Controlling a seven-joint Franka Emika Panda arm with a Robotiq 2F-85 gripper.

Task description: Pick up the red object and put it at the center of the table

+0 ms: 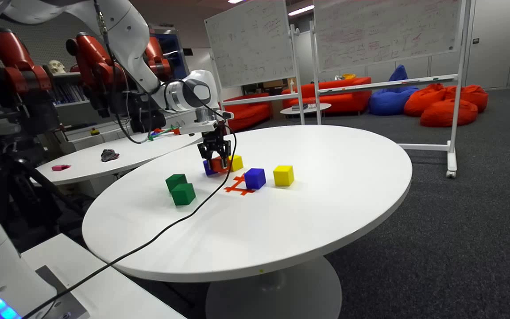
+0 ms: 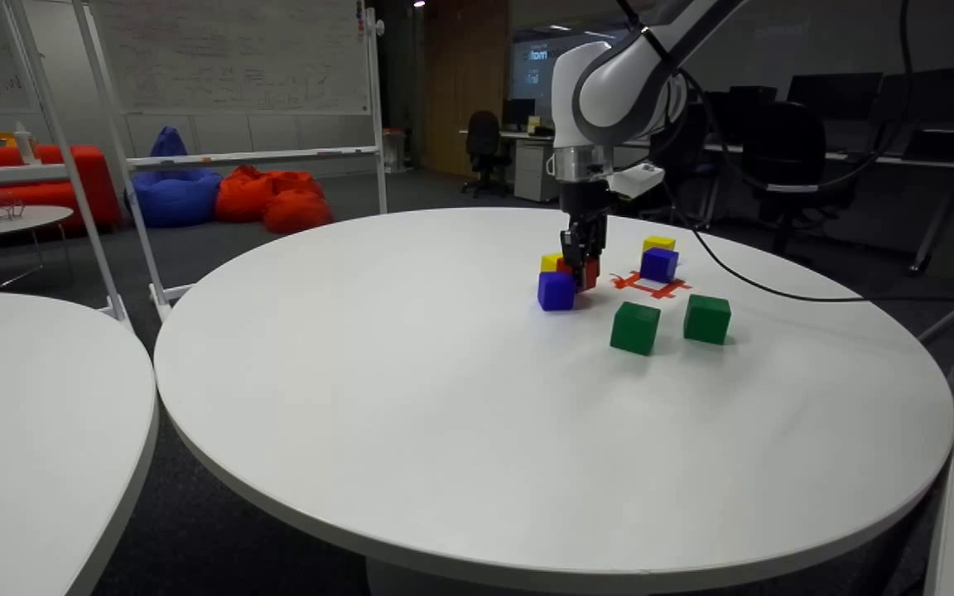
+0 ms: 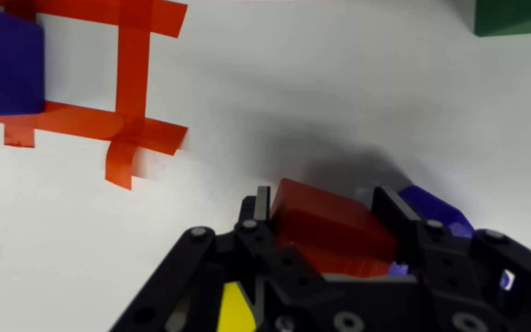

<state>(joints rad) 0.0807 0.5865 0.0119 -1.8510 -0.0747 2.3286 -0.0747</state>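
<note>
The red block (image 3: pixel 334 223) is clamped by the tool (image 3: pixel 323 203), on or just above the white desk (image 2: pixel 402 397); which cannot be told. Red tape (image 3: pixel 132 74) is seen at ten o'clock from the block in the wrist view, and a blue block (image 2: pixel 556 292) at eight o'clock in an exterior view.

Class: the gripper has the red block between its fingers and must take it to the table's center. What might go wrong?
The red block looks askew in the gripper, so it may twist or slip when lifted.
A blue block and a yellow block stand close beside the gripper; moving sideways could knock them.
Another blue block hides part of the red tape grid in the wrist view; if that grid marks the center, the red block might bump that block.
</note>
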